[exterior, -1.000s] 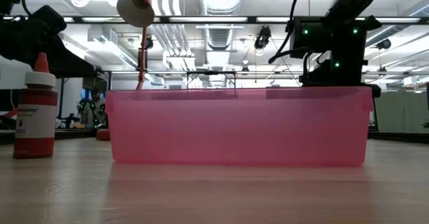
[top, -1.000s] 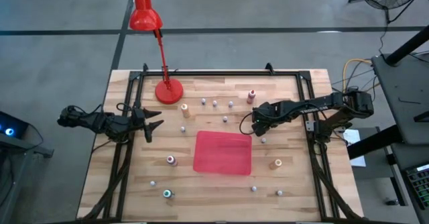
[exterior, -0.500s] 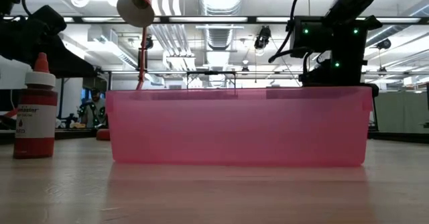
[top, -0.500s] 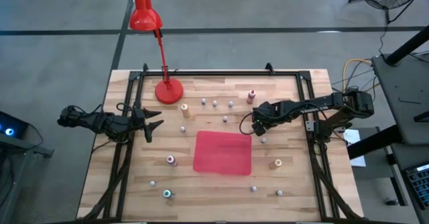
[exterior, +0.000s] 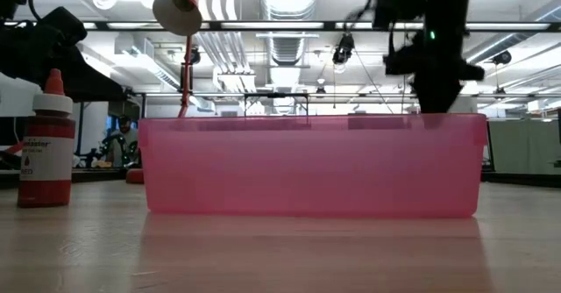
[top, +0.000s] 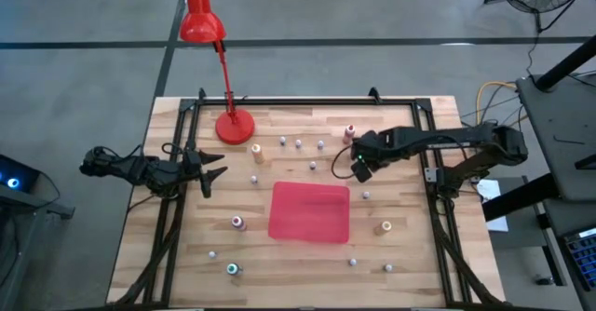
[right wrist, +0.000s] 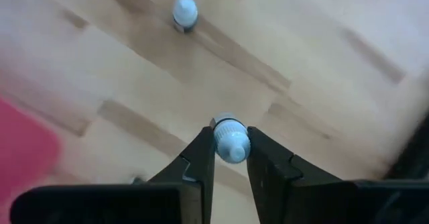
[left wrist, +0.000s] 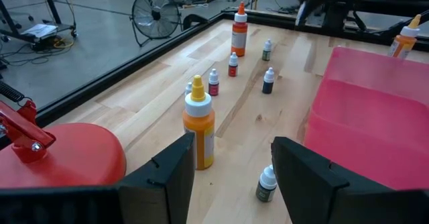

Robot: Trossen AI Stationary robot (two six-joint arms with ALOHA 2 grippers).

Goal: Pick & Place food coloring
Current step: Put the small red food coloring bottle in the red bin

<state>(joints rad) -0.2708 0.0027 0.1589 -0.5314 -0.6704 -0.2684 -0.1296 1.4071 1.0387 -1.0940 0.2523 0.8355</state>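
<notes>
Right claw has lifted off the surface and shifted toward the far edge, now clamped on a small white-capped bottle, held above the wood just off the pink bin's far right corner. Another small bottle sits on the wood below. Left claw waits, fingers apart, holding nothing, near the red lamp base and an orange bottle.

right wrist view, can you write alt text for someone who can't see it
The right gripper is shut on a tiny white-capped bottle of food coloring, pinched between its two dark fingers above the wooden table. A second white-capped bottle stands apart on the wood farther off, and a blurred edge of the pink bin shows at one side.
</notes>
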